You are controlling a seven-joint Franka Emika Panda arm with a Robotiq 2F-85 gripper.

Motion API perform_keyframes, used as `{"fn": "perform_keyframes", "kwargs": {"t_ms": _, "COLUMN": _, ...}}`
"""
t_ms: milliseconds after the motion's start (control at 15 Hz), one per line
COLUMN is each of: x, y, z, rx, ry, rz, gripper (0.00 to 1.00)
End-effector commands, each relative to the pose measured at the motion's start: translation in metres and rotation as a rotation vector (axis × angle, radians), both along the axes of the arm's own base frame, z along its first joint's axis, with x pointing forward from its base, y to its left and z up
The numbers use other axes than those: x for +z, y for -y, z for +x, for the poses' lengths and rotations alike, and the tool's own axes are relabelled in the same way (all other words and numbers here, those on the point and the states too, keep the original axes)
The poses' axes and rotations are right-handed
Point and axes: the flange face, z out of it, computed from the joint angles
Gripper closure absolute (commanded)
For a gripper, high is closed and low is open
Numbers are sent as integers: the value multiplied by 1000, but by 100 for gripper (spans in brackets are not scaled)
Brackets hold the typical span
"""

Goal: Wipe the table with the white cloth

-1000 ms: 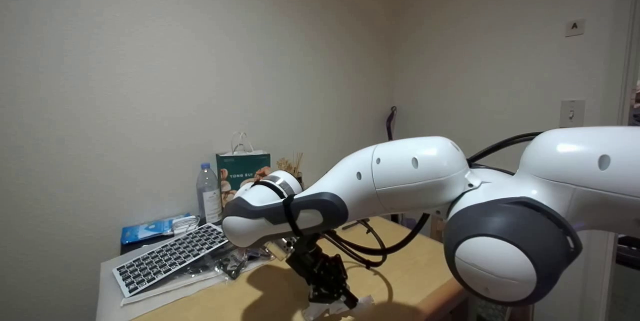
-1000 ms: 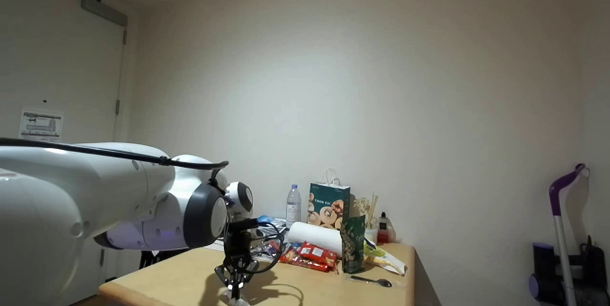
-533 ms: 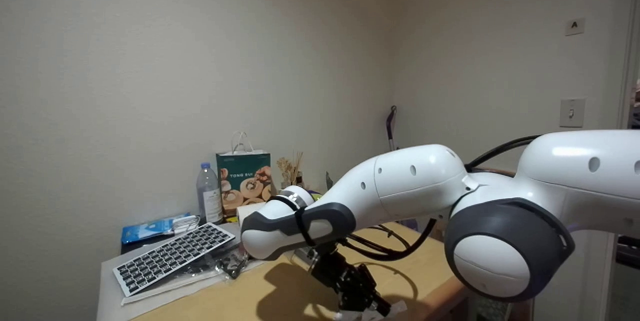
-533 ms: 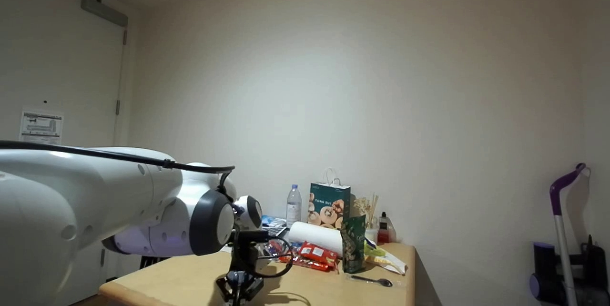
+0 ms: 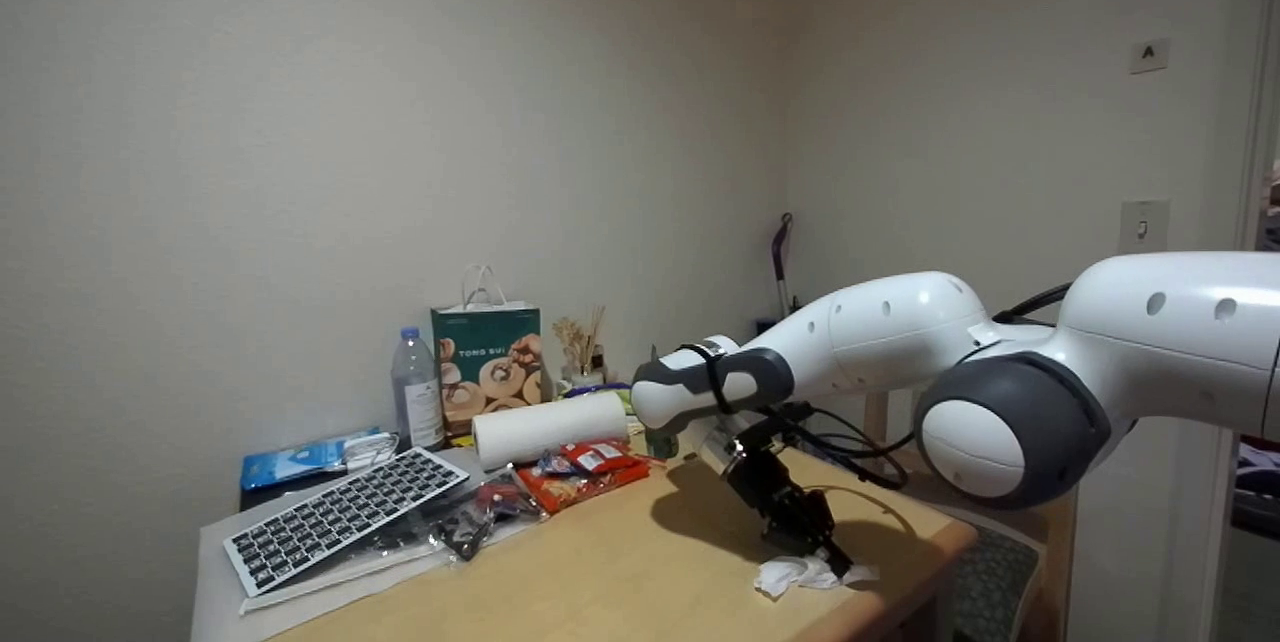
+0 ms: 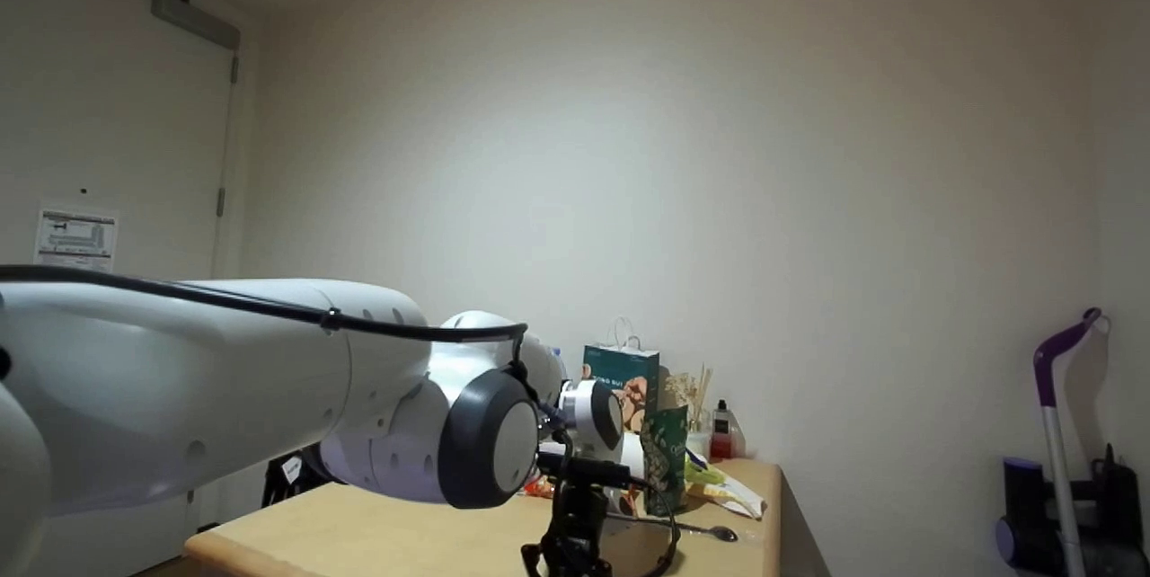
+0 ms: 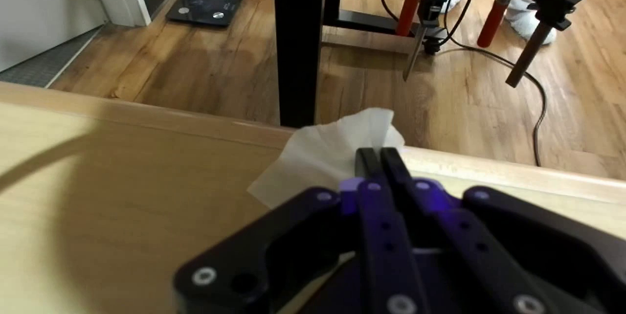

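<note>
Spreading from between pinched jaws is the white cloth (image 7: 318,160).

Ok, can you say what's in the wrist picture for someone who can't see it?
A black robot tool pinches a white cloth by the edge of a pale wooden table. Past the edge is wooden floor, with what looks like a bathroom scale, a black stand and two red handles.

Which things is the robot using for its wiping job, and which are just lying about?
For the wiping:
- white cloth, pinched in the gripper
- table, which gets wiped

Just lying or standing about:
- keyboard
- paper towel roll
- red packets
- plastic bottle with a blue cap
- green paper bag
- black spoon
</note>
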Motion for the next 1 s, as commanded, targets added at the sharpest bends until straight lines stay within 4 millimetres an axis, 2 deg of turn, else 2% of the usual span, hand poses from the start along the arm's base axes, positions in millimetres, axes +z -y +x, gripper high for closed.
{"fn": "perform_keyframes", "kwargs": {"t_ms": 0, "x": 0, "y": -6, "z": 1, "rx": -2, "ry": 9, "rz": -13, "gripper": 95}}
{"fn": "perform_keyframes", "kwargs": {"t_ms": 133, "x": -1, "y": 1, "z": 1, "rx": -83, "ry": 19, "rz": -48, "gripper": 95}}
{"fn": "perform_keyframes", "kwargs": {"t_ms": 467, "x": 4, "y": 80, "z": 3, "rx": -297, "ry": 101, "rz": -155, "gripper": 94}}
{"fn": "perform_keyframes", "kwargs": {"t_ms": 600, "x": 8, "y": 104, "z": 3, "rx": -388, "ry": 126, "rz": -189, "gripper": 95}}
{"fn": "perform_keyframes", "kwargs": {"t_ms": 667, "x": 9, "y": 109, "z": 4, "rx": -438, "ry": 134, "rz": -204, "gripper": 94}}
{"fn": "perform_keyframes", "kwargs": {"t_ms": 733, "x": 9, "y": 103, "z": 1, "rx": -350, "ry": 110, "rz": -181, "gripper": 95}}
{"fn": "perform_keyframes", "kwargs": {"t_ms": 800, "x": 10, "y": 112, "z": 1, "rx": -388, "ry": 118, "rz": -189, "gripper": 94}}
{"fn": "perform_keyframes", "kwargs": {"t_ms": 933, "x": 11, "y": 117, "z": 1, "rx": -409, "ry": 123, "rz": -197, "gripper": 94}}
